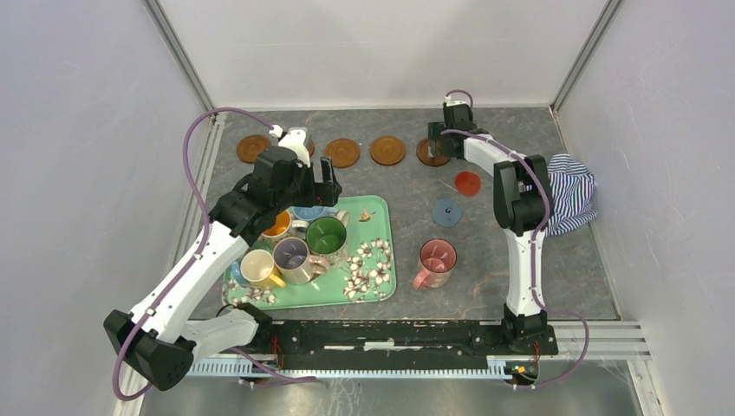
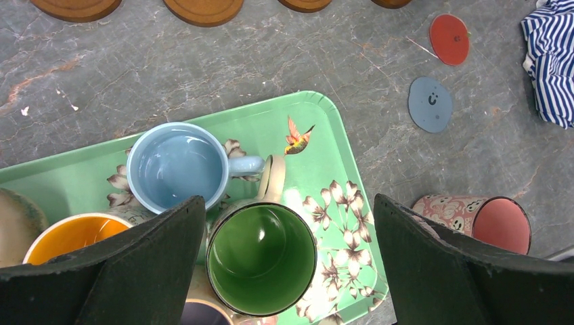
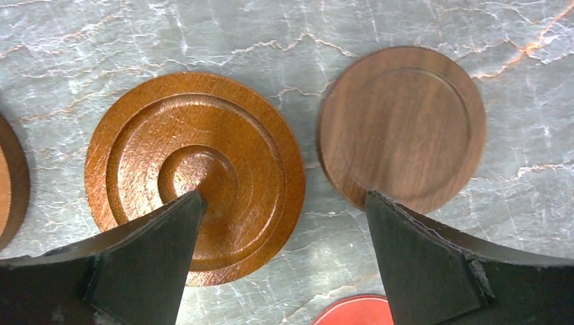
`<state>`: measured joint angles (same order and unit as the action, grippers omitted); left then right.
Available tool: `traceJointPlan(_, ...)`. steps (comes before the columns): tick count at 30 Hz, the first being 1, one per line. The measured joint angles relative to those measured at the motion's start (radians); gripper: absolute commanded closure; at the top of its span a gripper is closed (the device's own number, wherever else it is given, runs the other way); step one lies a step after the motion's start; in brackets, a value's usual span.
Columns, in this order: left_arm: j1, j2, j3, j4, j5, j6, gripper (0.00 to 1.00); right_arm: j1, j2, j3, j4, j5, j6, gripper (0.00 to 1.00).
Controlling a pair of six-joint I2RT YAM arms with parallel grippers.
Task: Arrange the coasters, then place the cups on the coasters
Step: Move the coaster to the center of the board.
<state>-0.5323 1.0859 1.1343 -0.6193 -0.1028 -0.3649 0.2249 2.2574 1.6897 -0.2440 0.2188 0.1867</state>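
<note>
Orange-brown wooden coasters lie in a row along the back, with a dark brown coaster at its right end. A red coaster and a blue-grey coaster lie nearer. My right gripper hovers open over the gap between a ringed orange coaster and the dark one. Several cups stand on the green floral tray. My left gripper hangs open above the green cup, next to the light blue cup and orange cup. A pink cup stands on the table.
A blue-and-white striped cloth is bunched against the right wall. White walls close in the grey marble table on three sides. The arms' base rail runs along the near edge.
</note>
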Motion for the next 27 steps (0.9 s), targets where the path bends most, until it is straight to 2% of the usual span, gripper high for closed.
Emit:
traceJointPlan(9, 0.0, 0.0, 0.0, 0.0, 0.0, 0.0, 0.0, 0.028, 0.046, 0.085, -0.047, 0.016, -0.002, 0.02)
traceJointPlan(27, 0.0, -0.002, 0.0, 0.0, 0.0, 0.0, 0.0, 0.01, 0.035, 0.127, -0.076, 0.019, -0.012, 0.02)
